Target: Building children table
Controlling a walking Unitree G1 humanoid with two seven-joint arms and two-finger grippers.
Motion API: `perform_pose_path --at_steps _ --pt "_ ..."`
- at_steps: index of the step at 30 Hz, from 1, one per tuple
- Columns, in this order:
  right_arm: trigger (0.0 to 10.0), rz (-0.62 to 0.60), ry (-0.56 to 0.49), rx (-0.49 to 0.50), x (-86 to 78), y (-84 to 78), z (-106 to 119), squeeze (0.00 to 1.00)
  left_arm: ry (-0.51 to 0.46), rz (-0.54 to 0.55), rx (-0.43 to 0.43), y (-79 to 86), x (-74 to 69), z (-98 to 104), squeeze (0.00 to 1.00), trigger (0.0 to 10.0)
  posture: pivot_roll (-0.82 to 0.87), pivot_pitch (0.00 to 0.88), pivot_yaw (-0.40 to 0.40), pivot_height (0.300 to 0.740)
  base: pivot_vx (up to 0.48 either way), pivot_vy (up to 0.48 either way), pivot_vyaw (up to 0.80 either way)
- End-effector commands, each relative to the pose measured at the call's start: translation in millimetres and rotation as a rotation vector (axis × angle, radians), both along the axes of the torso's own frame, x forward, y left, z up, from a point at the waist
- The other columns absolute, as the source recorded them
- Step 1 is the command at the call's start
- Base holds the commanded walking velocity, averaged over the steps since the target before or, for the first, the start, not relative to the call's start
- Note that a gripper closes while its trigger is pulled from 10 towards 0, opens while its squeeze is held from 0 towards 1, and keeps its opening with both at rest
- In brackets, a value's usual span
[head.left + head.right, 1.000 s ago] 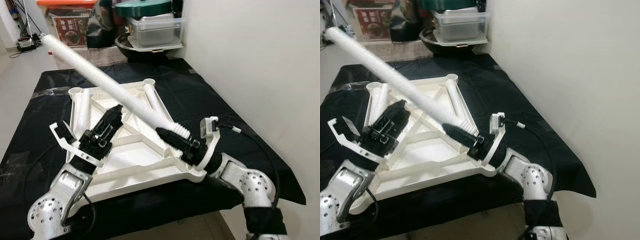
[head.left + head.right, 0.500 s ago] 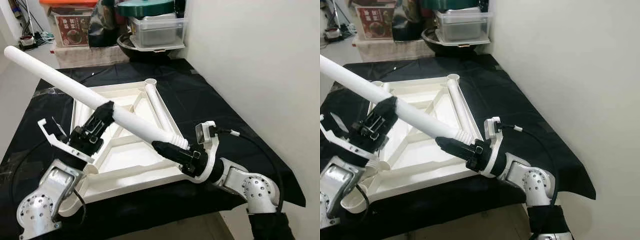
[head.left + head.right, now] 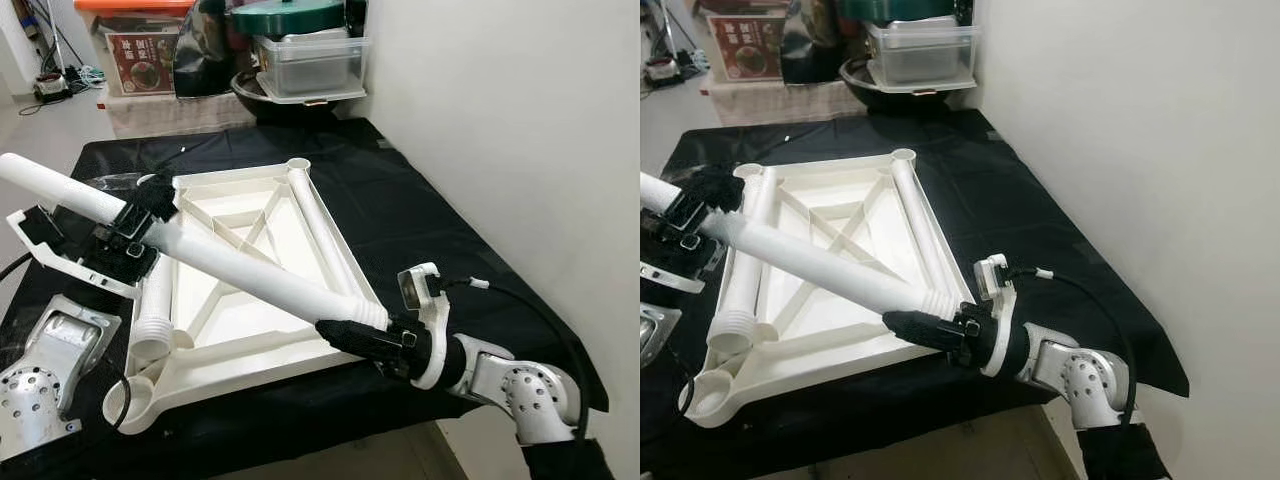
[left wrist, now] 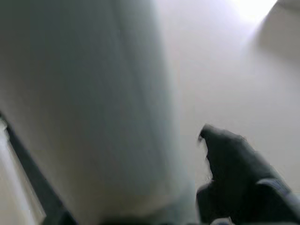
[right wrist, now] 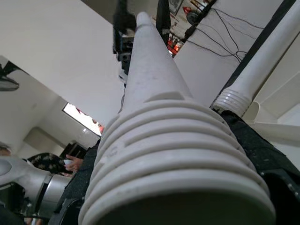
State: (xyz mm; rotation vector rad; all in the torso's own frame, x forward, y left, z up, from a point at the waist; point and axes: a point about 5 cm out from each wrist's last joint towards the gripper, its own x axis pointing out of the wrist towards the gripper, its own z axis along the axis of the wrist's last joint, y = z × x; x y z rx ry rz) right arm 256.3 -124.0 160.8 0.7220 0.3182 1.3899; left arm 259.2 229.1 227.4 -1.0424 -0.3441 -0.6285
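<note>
A long white table leg point(image 3: 235, 268) is held in the air, slanting across an upturned white tabletop point(image 3: 262, 262) that lies underside-up on a table draped in black cloth point(image 3: 420, 220). The leg's threaded end sits over the tabletop's near right corner, where the right gripper point(image 3: 352, 338) has its black fingers closed around the ribbed threads. Further up the leg, beyond the tabletop's left edge, the left gripper point(image 3: 140, 208) clamps its fingers around the smooth shaft. The leg's far end point(image 3: 15, 168) pokes out past that gripper.

On the tabletop, a second leg point(image 3: 320, 235) lies along the right edge, reaching the far right corner socket. A third leg point(image 3: 157, 305) lies along the left edge, threaded end toward the near left corner socket point(image 3: 128, 400).

Behind the tabletop, past the cloth's far edge, stand a clear plastic storage box point(image 3: 310, 62) with a green lid point(image 3: 290, 15) on top, and a cardboard box point(image 3: 140, 60).
</note>
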Motion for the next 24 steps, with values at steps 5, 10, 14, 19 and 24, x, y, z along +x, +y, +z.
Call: perform_pose_path --at_steps 5,10,14,19,24 --pt "0.0 -0.004 -0.045 -0.013 4.5 0.8 2.3 0.0 -0.029 -0.056 -0.001 -9.4 -6.6 2.2 0.0 0.0 -0.03 0.0 -0.03 0.74 0.0 0.0 0.0" --pt "0.0 -0.017 -0.065 -0.013 9.8 1.5 3.7 0.0 -0.043 -0.077 -0.024 -13.2 -8.8 2.0 0.0 0.0 -0.03 0.0 -0.034 0.74 0.0 0.0 0.0" --pt "10.0 -0.114 -0.055 -0.092 20.7 2.2 -2.8 0.0 -0.056 -0.076 -0.039 -11.9 -9.9 4.1 0.0 0.0 -0.03 0.0 -0.033 0.74 0.0 0.0 0.0" --pt "10.0 -0.162 -0.036 -0.096 24.7 -4.0 -4.8 1.0 -0.07 -0.061 -0.045 -9.3 -11.4 9.9 0.0 0.0 -0.03 0.0 -0.038 0.74 0.0 0.0 0.0" --pt "10.0 -0.192 -0.036 -0.116 27.5 -10.0 -5.6 1.0 -0.077 -0.048 -0.041 -6.7 -12.0 12.7 0.0 0.0 -0.03 0.0 -0.038 0.74 0.0 0.0 0.0"
